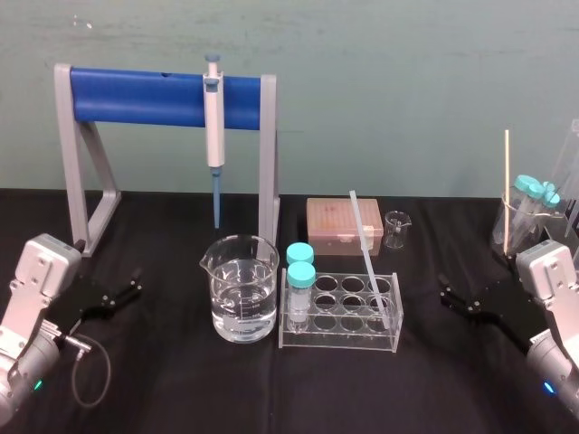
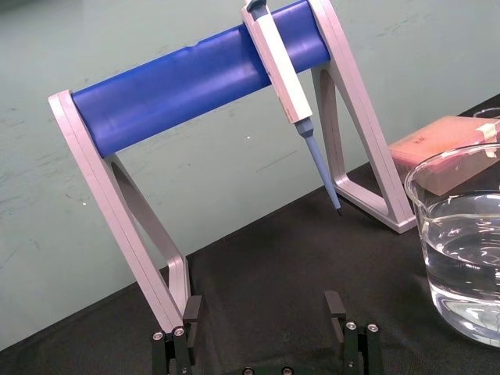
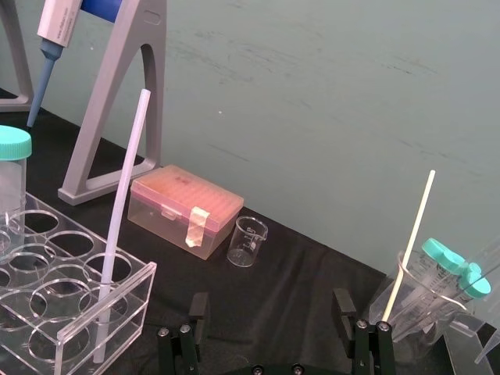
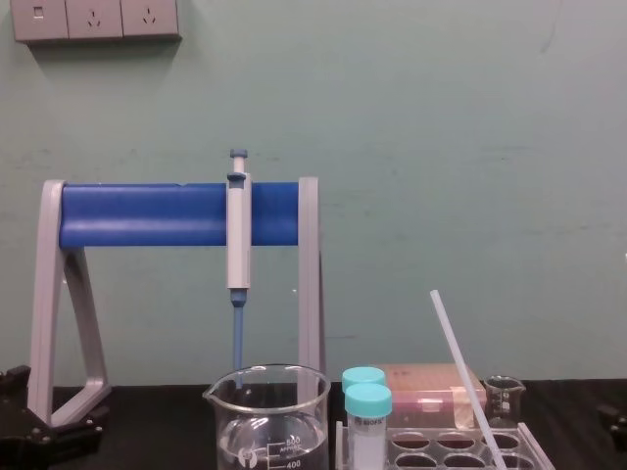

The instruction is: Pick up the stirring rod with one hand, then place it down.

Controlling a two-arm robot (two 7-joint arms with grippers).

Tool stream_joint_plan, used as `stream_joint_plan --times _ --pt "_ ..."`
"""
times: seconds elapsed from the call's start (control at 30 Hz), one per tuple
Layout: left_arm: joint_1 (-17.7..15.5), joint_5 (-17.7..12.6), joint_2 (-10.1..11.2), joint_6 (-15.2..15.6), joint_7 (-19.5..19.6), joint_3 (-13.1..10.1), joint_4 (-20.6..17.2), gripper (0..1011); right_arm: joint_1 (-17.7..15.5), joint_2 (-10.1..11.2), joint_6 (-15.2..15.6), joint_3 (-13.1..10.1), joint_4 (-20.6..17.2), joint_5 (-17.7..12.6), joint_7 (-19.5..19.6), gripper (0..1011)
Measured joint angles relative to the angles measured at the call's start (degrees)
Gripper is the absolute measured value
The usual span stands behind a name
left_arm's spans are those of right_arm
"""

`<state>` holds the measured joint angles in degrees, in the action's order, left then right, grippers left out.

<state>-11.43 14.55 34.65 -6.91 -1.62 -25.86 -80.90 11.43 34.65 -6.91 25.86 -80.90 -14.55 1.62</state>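
The left claw [image 1: 134, 284] rests low at the near left of the black tabletop [image 1: 163, 380], its two fingers spread apart and holding nothing. The right claw [image 1: 447, 293] mirrors it at the near right, fingers likewise apart and empty, pointing in toward the middle.

Between them stands a clear rack [image 1: 336, 342]. The rod [image 1: 366, 258] stands in a hole at the rack's right end, its foot down inside and its top tilted back and to the left, toward the pink box [image 1: 339, 226] behind. Neither claw touches it; the right one is the nearer. Two teal-capped tubes [image 1: 300, 280] stand upright at the rack's left end. Just left of the rack is a beaker [image 1: 242, 289] part-filled with water.

Farther back a grey stand [image 1: 268, 154] with a blue bar carries a hanging pipette [image 1: 214, 117], tip down above the tabletop behind the beaker. A small glass [image 1: 395, 228] stands right of the box.
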Motion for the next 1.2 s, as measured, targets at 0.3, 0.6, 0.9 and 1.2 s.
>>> stream_joint_plan --times 0.3,0.6,0.9,1.2 --pt "0.0 0.0 0.0 0.0 0.0 0.0 0.0 1001 0.0 0.0 0.0 0.0 0.0 0.0 0.0 1003" --pt "0.0 0.0 0.0 0.0 0.0 0.0 0.0 1000 0.0 0.0 0.0 0.0 0.0 0.0 0.0 1003" --pt "0.0 0.0 0.0 0.0 0.0 0.0 0.0 1000 0.0 0.0 0.0 0.0 0.0 0.0 0.0 1003" --pt "0.0 0.0 0.0 0.0 0.0 0.0 0.0 1000 0.0 0.0 0.0 0.0 0.0 0.0 0.0 1003"
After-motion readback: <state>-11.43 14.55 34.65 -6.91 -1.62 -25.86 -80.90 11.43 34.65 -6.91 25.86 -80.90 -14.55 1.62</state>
